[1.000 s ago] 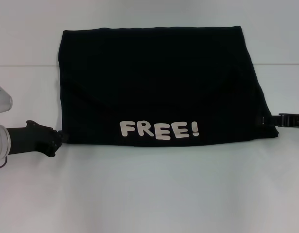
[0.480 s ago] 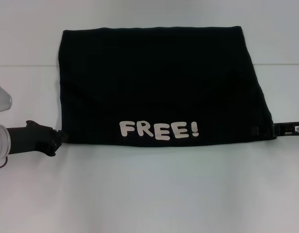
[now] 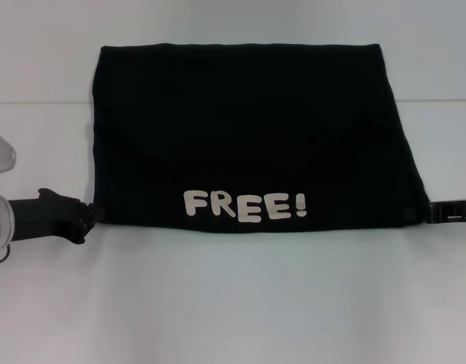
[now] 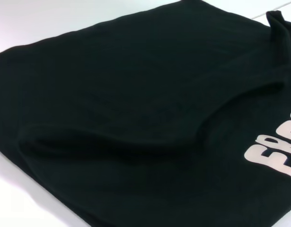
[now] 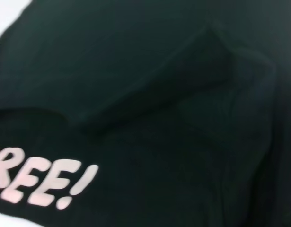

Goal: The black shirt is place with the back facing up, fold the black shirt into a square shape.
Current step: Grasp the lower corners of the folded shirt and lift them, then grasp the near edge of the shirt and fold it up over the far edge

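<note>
On the white tabletop [image 3: 233, 303]: one large, plain black soft-fabric shirt [image 3: 248, 129], folded into a wide rectangle, lying flat at the centre, with "FREE!" in whitish chunky letters [image 3: 245, 205] along its near edge. Fold ridges show in both wrist views. My left pincer [image 3: 89, 216], black: at the shirt's near left corner, touching the hem; I cannot tell whether it is apart or together. My right pincer [image 3: 433, 212], black: low at the near right corner, touching the fabric edge; its state I cannot tell either.
</note>
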